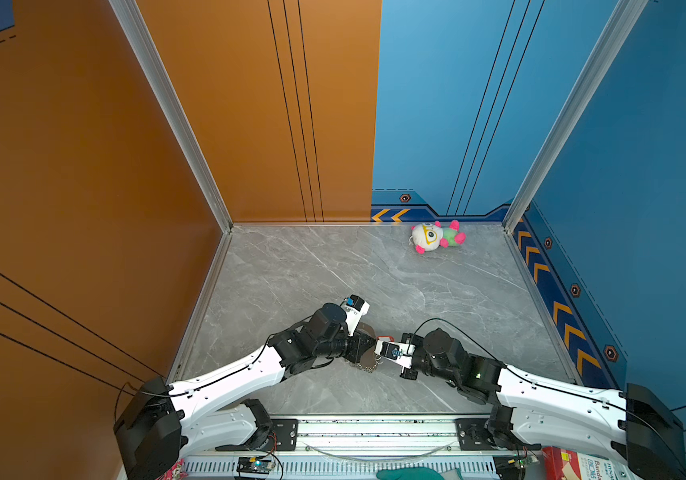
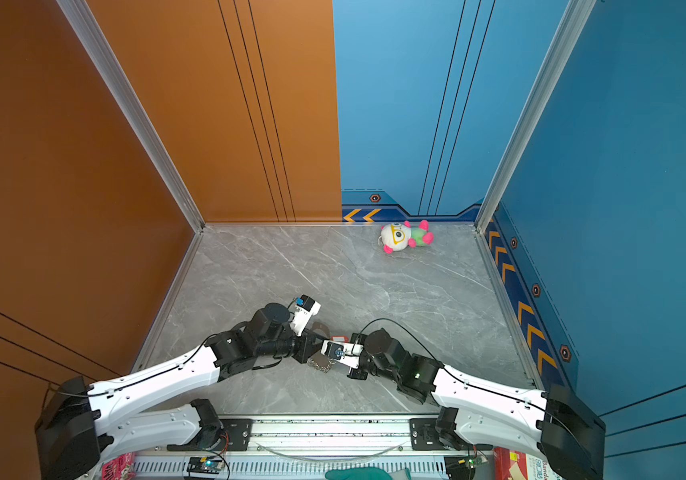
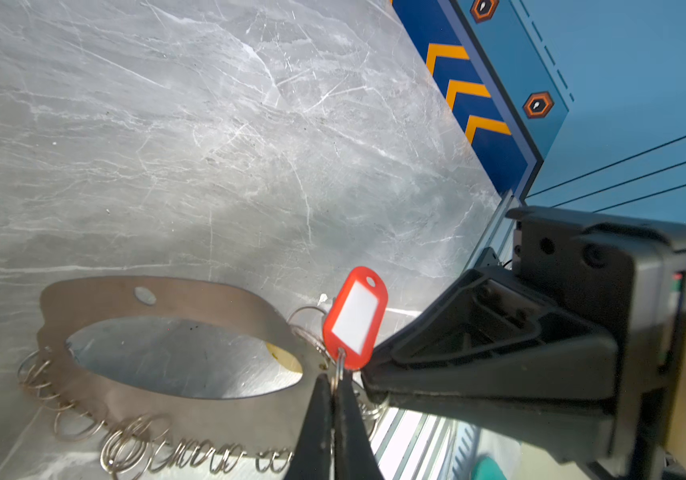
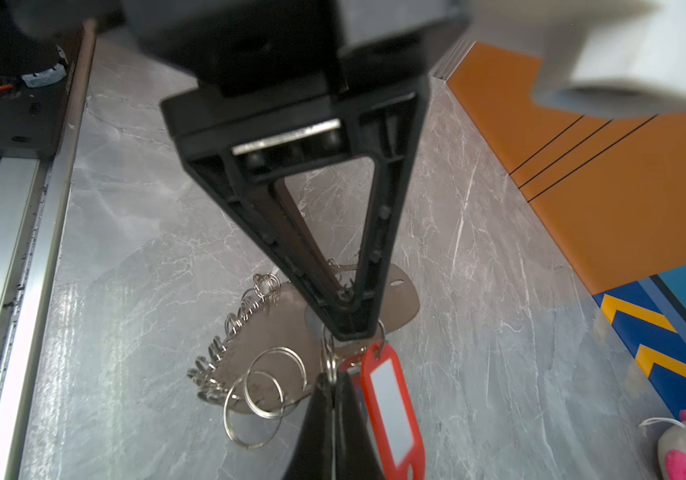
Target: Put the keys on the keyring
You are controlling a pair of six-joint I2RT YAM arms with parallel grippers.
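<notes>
- Left claw (image 3: 336, 380): closed tight on the small ring (image 3: 339, 365) of the red key tag (image 3: 355, 318); the tag's long axis runs straight on from the fingertips, tilted up off the table
- Right claw (image 4: 333, 380): closed, meeting the left claw tip to tip, with a wire ring (image 4: 330, 359) at its tips; a hold cannot be confirmed; both arms are equally near
- Keyring (image 3: 208, 297): oval plate under both claws, its end just beside the pinched ring, probably the gap the next move must close; spare rings (image 3: 125, 449) line its edge
- Yellow patch (image 3: 281, 353) at the plate's opening: too little shows to name
- Table (image 1: 333, 270): grey, marble-patterned
- Plush toy (image 1: 436, 237): at the far edge, well apart; orange wall (image 1: 249, 104) and blue wall (image 1: 457, 104) behind
</notes>
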